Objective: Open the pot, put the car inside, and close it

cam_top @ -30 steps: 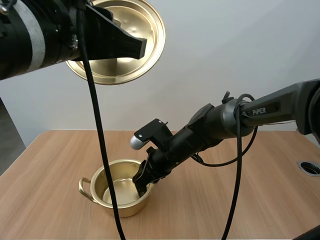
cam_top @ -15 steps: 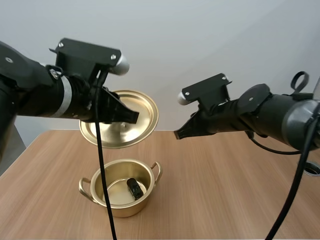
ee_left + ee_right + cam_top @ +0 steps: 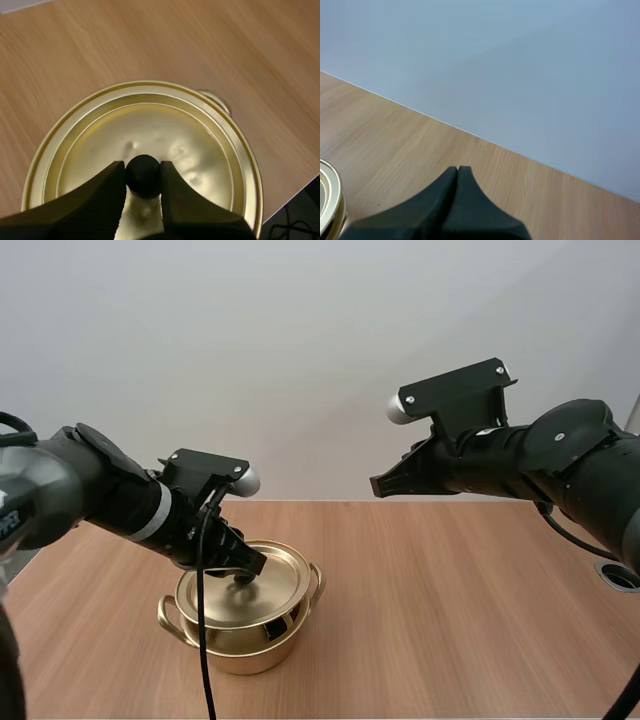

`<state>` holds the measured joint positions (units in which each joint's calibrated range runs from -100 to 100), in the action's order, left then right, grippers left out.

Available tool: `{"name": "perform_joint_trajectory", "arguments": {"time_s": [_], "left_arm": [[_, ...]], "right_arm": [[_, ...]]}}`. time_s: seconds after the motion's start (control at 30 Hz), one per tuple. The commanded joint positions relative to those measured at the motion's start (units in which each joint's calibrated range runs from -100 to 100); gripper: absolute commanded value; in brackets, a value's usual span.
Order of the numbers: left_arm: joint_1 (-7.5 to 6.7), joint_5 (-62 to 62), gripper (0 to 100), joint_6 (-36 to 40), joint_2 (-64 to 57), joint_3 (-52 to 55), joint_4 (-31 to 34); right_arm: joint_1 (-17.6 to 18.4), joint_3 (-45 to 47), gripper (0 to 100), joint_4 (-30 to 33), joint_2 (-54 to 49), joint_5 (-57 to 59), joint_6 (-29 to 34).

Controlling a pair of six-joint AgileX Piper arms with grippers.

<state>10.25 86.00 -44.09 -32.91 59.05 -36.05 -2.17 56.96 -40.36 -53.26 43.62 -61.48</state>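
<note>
High view shows one golden pot (image 3: 240,648) on the wooden counter (image 3: 450,620), with its one lid (image 3: 270,585) over the mouth, a little tilted; I cannot tell if it sits fully on the rim. The left gripper (image 3: 243,577) pinches the black knob (image 3: 143,175) of the lid between its two fingers. The right gripper (image 3: 377,484) hangs high over the counter, well apart from the pot, its fingers pressed together on nothing.

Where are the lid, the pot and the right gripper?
lid (image 3: 195,145): left wrist view, bare top face.
pot (image 3: 255,650): high view, front wall.
right gripper (image 3: 457,170): right wrist view, closed fingertips.
</note>
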Motion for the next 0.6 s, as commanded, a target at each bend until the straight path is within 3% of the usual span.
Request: {"name": "perform_joint_trajectory", "arguments": {"time_s": [0.0,0.3,0.37,0.47,0.57], "left_arm": [[-0.04,-2.13,0,-0.33,0.54,0.84,0.08],[-0.04,-9.60,0,-6.50,2.63,7.45,-0.02],[-0.04,-9.60,5,-8.19,2.59,8.16,-0.92],[-0.04,-9.42,34,-9.34,2.59,8.28,-3.16],[-0.04,-9.26,84,-8.99,2.59,8.28,-3.18]], "right_arm": [[0.00,0.06,0,0.18,0.04,-0.03,-0.02],[0.00,0.06,0,0.30,0.04,-0.03,-0.02],[0.00,0.06,0,0.30,0.04,-0.03,-0.02],[0.00,0.06,0,0.30,0.04,-0.03,-0.02],[0.00,0.06,0,0.30,0.04,-0.03,-0.02]]}}
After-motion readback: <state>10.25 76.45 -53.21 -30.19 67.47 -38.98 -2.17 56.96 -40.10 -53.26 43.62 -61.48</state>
